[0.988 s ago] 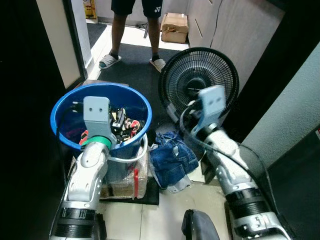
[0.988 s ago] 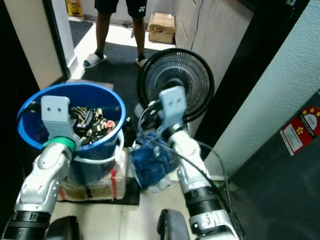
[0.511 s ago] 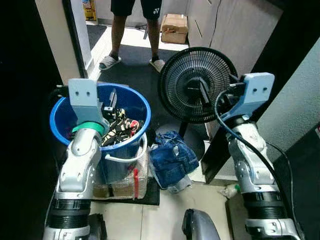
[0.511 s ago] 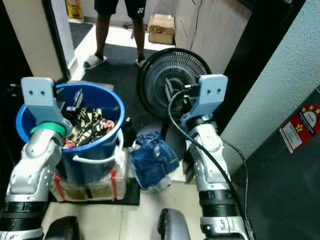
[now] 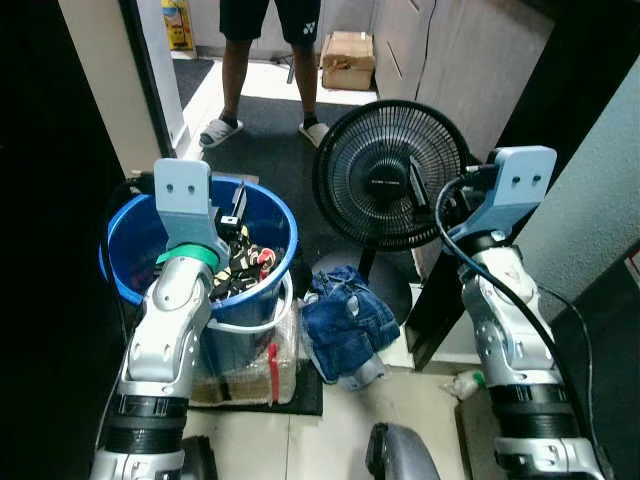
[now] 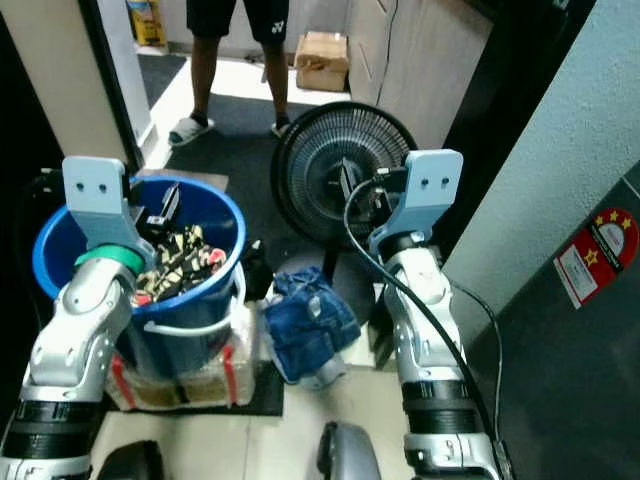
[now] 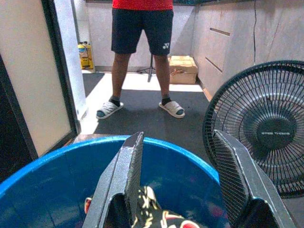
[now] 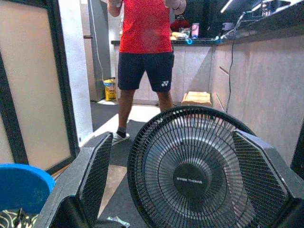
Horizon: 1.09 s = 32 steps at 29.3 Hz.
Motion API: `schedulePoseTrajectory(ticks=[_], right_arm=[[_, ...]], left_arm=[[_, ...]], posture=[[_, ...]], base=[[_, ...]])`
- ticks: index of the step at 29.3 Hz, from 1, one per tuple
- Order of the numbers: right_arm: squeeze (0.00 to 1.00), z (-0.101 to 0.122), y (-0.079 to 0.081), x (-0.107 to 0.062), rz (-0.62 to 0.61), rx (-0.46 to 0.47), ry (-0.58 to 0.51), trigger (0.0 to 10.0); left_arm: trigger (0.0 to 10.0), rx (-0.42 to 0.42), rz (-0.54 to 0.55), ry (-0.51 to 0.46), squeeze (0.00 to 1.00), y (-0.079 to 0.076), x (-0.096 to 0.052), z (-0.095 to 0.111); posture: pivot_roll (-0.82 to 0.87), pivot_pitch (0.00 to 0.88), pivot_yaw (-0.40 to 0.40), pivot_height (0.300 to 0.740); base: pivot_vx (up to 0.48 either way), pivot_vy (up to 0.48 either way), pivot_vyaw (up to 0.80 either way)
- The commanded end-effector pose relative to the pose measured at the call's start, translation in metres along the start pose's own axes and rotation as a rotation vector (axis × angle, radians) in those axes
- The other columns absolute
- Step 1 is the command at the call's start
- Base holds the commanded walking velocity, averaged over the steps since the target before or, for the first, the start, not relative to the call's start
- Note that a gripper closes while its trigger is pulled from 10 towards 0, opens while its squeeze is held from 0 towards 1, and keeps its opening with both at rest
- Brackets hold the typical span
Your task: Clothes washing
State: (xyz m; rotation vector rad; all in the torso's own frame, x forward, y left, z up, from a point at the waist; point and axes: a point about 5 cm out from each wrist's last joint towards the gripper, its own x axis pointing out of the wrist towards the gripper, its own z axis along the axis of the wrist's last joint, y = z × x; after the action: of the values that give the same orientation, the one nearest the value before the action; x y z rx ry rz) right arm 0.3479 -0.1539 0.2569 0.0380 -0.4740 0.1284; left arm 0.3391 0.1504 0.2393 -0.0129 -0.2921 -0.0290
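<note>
Left gripper (image 7: 183,190) gapes empty over blue bucket (image 5: 130,240) of clothes (image 5: 238,268) | right gripper (image 8: 183,178) wide open, empty, facing fan (image 5: 390,175) | jeans (image 5: 345,320) on floor between

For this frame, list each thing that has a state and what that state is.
Round blue plastic bucket: upright, holding patterned clothes.
Crumpled blue denim garment: on the floor beside the bucket, not in it.
Black electric fan: upright; whether it is running cannot be told.
Left gripper: open, raised over the bucket, holding nothing.
Right gripper: open, raised in front of the fan, holding nothing.
</note>
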Motion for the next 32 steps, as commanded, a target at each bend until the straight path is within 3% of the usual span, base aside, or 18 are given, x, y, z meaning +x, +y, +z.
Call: schedulePoseTrajectory(ticks=[1,32], right_arm=[[0.0,-0.0016,-0.0025,-0.0019,-0.01,-0.006,0.012,10.0],[0.0,-0.0033,-0.0006,-0.0053,-0.008,-0.002,0.023,10.0]], left_arm=[[10.0,-0.002,-0.012,0.0,0.0,-0.0025,0.0007,-0.0009],[10.0,-0.007,-0.024,0.012,0.0,-0.004,-0.0004,-0.0037]], posture=[[0.02,0.051,-0.022,0.601],[0.02,0.069,-0.012,0.696]], base=[[0.0,0.0,0.0],[0.0,0.0,0.0]])
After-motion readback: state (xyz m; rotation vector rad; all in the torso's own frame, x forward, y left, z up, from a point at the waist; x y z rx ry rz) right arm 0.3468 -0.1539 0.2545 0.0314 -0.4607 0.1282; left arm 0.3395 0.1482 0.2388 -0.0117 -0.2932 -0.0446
